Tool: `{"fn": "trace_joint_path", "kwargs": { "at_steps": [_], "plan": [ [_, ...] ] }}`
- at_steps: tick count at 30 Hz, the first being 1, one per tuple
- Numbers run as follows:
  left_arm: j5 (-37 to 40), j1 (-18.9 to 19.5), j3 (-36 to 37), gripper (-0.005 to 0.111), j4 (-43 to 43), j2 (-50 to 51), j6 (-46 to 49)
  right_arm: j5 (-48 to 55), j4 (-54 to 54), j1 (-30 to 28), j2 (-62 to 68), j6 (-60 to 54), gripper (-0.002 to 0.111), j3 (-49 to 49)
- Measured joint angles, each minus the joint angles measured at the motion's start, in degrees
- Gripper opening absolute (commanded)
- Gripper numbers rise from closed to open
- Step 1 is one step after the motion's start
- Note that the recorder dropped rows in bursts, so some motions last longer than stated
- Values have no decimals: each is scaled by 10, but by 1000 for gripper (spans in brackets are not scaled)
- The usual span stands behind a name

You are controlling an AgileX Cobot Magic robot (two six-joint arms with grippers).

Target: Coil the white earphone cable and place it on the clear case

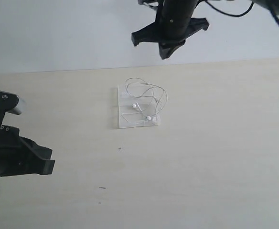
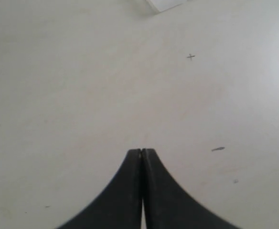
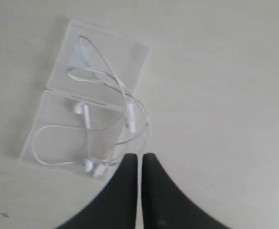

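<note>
1. Bright, flat, even light over the pale table (image 1: 216, 157); shadows barely show.
2. Both wrist views look milky, low in contrast, soft up close.
3. Exterior view is sharper, though slightly grainy.

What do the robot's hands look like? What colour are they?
Both hands are matte black. The left hand and right hand each have two angular, wedge-like fingers with blunt ends. Black cables loop behind the right arm; a grey cylinder sits on the left arm.
</note>
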Motion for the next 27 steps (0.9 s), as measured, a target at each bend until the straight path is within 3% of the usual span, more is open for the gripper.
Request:
{"fn": "trace_joint_path", "kwargs": {
  "at_steps": [4, 11, 18, 27],
  "plan": [
    [28, 0, 0, 0, 0, 0, 0, -1, -58, 0, -93, 5, 0, 100],
    [31, 0, 0, 0, 0, 0, 0, -1, -73, 0, -322, 58, 0, 370],
    [32, 0, 0, 0, 0, 0, 0, -150, 23, 0, -558, 54, 0, 597],
    [32, 0, 0, 0, 0, 0, 0, -133, 32, 0, -704, 50, 0, 656]
  ]
}}
